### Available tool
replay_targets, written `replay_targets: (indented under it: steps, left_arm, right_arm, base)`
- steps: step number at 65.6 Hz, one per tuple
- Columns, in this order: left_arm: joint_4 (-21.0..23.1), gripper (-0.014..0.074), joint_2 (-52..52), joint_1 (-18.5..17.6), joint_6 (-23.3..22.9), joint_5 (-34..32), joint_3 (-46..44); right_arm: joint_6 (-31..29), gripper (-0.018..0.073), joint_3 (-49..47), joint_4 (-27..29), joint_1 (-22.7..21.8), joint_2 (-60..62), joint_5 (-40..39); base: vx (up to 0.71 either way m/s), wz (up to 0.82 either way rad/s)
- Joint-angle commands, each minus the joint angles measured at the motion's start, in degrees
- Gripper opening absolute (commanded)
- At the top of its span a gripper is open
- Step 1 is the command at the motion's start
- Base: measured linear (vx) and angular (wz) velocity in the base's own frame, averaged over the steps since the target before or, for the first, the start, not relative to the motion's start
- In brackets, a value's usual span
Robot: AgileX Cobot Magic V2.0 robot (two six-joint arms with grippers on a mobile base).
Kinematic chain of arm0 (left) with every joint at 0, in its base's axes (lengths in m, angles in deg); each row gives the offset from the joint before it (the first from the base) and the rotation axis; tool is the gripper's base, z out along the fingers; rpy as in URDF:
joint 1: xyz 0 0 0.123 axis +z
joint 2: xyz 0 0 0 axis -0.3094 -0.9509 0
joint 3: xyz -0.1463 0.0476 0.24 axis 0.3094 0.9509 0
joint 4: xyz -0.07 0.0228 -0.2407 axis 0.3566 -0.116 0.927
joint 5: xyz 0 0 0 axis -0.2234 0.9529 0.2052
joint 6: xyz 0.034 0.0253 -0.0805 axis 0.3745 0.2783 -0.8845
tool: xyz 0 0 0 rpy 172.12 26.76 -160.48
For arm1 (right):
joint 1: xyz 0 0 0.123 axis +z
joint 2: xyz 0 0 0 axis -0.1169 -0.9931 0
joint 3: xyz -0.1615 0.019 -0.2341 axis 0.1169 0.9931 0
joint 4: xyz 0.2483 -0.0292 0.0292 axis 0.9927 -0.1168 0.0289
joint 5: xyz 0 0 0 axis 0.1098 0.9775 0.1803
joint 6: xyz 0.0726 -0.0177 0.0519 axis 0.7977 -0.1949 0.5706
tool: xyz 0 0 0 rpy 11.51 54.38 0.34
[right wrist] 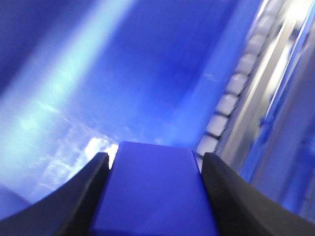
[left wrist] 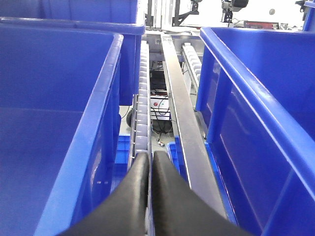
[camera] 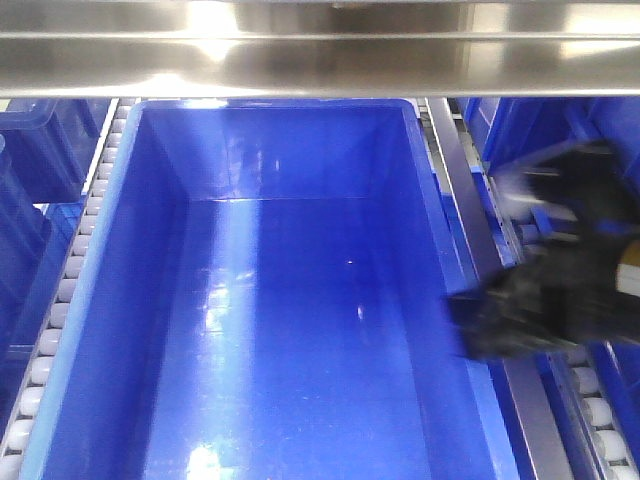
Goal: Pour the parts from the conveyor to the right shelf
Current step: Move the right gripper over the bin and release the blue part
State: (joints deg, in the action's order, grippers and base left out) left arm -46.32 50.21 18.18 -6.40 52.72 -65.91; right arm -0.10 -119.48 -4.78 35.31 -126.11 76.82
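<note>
Right gripper grasps blue part at bin rim, bin wide open; left gripper clenched over roller track.

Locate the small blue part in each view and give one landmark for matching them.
Front view: not visible; the blurred right gripper sits at the right edge of the big bin.
Left wrist view: not in it; the left gripper is shut and empty.
Right wrist view: the part sits bottom centre, between the fingers.
Shared landmark: the white rollers beside the bin.
</note>
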Motion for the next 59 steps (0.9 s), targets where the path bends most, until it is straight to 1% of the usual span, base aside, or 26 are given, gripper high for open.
replay_targets:
  steps: [1, 5, 18, 31, 48, 59]
  left_arm:
    - [-0.01, -0.0006, 0.63, -0.28, -0.22, -4.41, -1.14]
    - [-0.01, -0.0006, 0.63, -0.28, -0.22, -4.41, -1.14]
    - [-0.01, -0.0006, 0.63, -0.28, -0.22, -4.41, -1.14]
    - [-0.01, -0.0006, 0.63, -0.28, -0.22, -4.41, -1.14]
    - [-0.01, -0.0006, 0.63, -0.28, -0.22, -4.41, -1.14]
    - [-0.01, -0.0006, 0.63, -0.28, -0.22, -4.41, -1.14]
  right_arm:
    - [2.89, -0.0005, -4.85, -1.78, 2.82, -4.82, -4.10]
    - [3.75, -0.0005, -7.38, -1.88, 4.14, -8.37, -4.14]
    - [3.93, -0.0005, -15.20, -1.88, 8.43, -20.03, -3.94]
    - [3.96, -0.0005, -23.75, -1.89, 11.43, -29.89, -1.73]
    - [4.27, -0.0005, -34.66, -1.64, 12.46, -41.64, 4.77]
    - [4.32, -0.0005, -39.17, -2.91, 12.46, -47.45, 6.35]
  base:
    - [0.00, 0.00]
    - [0.00, 0.00]
    - [0.00, 0.00]
    - [0.00, 0.00]
    - [0.00, 0.00]
    - [0.00, 0.00]
